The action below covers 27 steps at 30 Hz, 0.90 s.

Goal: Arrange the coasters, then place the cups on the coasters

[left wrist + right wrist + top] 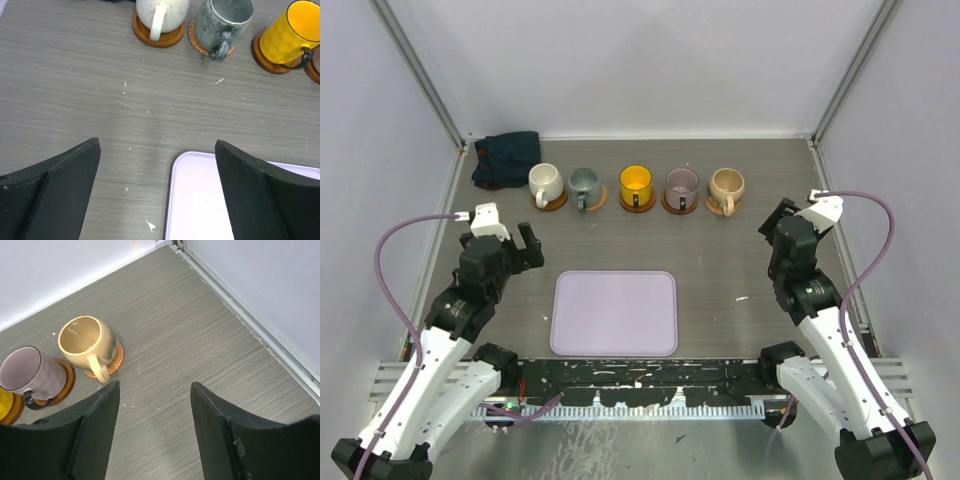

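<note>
Several cups stand in a row at the back of the table, each on its own round coaster: cream-white (546, 183), grey-green (585, 186), yellow-orange (636, 184), mauve (681, 185) and tan (726, 187). The left wrist view shows the cream-white cup (162, 10) on a brown coaster (155, 37), then the grey-green cup (222, 20) and the yellow cup (290, 32). The tan cup (85, 340) sits on a woven coaster (116, 357). My left gripper (525, 243) (157, 144) is open and empty. My right gripper (782, 220) (155, 384) is open and empty, right of the tan cup.
A lavender rectangular tray (614, 313) (200, 200) lies at the table's near middle, to the right of my left gripper. A dark folded cloth (506, 160) sits in the back left corner. Metal frame rails (260, 335) and white walls border the table.
</note>
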### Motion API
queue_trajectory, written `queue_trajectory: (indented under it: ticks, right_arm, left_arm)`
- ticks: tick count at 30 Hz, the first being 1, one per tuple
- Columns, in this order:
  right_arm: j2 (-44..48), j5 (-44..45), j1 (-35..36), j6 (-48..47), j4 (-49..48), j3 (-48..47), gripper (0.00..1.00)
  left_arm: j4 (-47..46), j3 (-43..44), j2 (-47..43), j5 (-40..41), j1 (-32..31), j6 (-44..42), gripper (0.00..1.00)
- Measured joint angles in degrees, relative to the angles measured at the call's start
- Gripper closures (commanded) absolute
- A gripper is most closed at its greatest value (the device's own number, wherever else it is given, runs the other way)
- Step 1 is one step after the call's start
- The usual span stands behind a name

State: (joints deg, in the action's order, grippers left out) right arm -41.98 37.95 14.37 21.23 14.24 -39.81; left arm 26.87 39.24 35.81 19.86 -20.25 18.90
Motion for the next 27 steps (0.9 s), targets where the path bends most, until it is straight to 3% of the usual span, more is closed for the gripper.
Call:
queue_trajectory:
  ticks: [6, 17, 27]
  right_arm:
    - [-0.4, 0.5, 0.0, 0.0, 0.9, 0.6, 0.36]
    - [-0.8, 0.4, 0.0, 0.2, 1.1, 0.6, 0.36]
    - [-0.7, -0.3, 0.0, 0.2, 1.3, 1.5, 0.36]
  left_arm:
    - [5.2, 0.8, -0.5, 2.6, 0.0, 4.5, 0.02]
    - [14.7, 2.8, 4.6, 15.0, 0.0, 15.7, 0.02]
    - [18.0, 3.0, 1.1, 20.5, 0.0, 25.3, 0.02]
